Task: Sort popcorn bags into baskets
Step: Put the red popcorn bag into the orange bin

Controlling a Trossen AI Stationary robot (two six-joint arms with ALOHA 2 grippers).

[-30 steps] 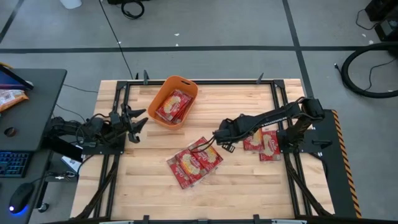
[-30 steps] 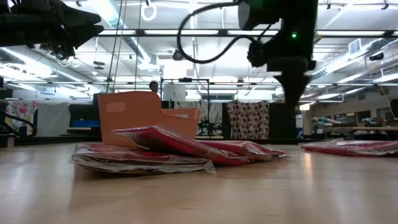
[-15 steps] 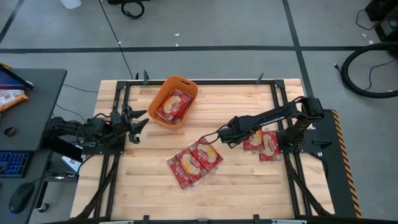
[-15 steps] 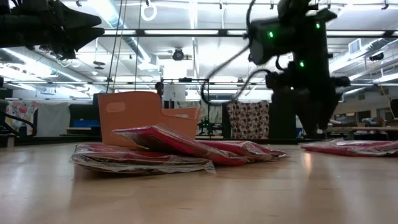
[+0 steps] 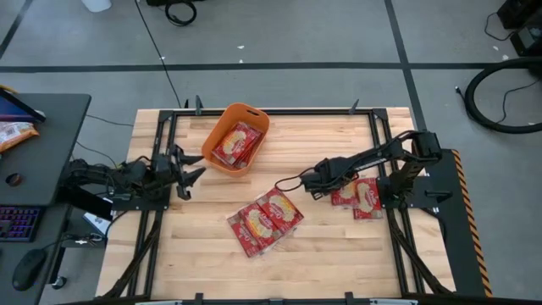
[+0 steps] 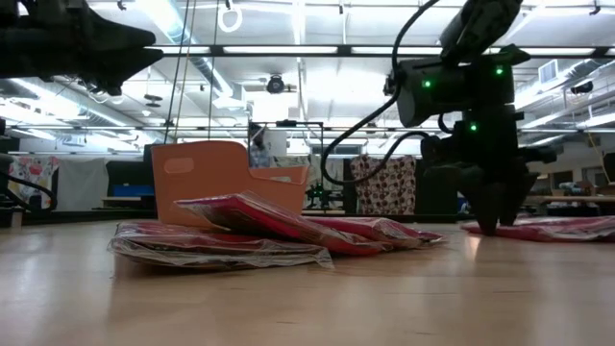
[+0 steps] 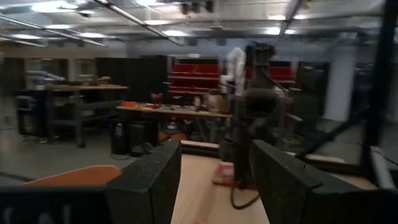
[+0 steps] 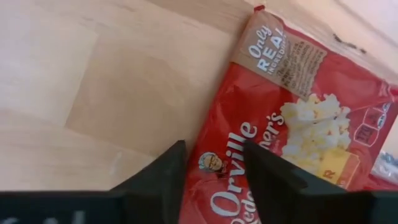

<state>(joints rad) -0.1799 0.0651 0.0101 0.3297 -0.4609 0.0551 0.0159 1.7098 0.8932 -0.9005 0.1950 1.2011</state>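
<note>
The orange basket (image 5: 237, 137) stands at the far middle of the table with a few red popcorn bags (image 5: 235, 144) inside; it also shows in the low view (image 6: 207, 178). A pile of red popcorn bags (image 5: 265, 220) lies at the table's middle. Two more bags (image 5: 360, 196) lie flat at the right. My right gripper (image 5: 330, 186) is open, points down and stands low over the left edge of these bags (image 8: 292, 124), one finger over the wood, one over the bag. My left gripper (image 5: 186, 168) is open and empty, in the air at the table's left edge.
Black frame rails run along the table's left (image 5: 161, 203) and right (image 5: 385, 212) sides. Bare wood lies between the middle pile and the right bags, and along the near edge. A desk with a keyboard (image 5: 17, 222) stands left of the table.
My right gripper has gone from above the middle pile toward the table's right edge and down, and now stands low at the left edge of the two right bags. The bags have not moved.
</note>
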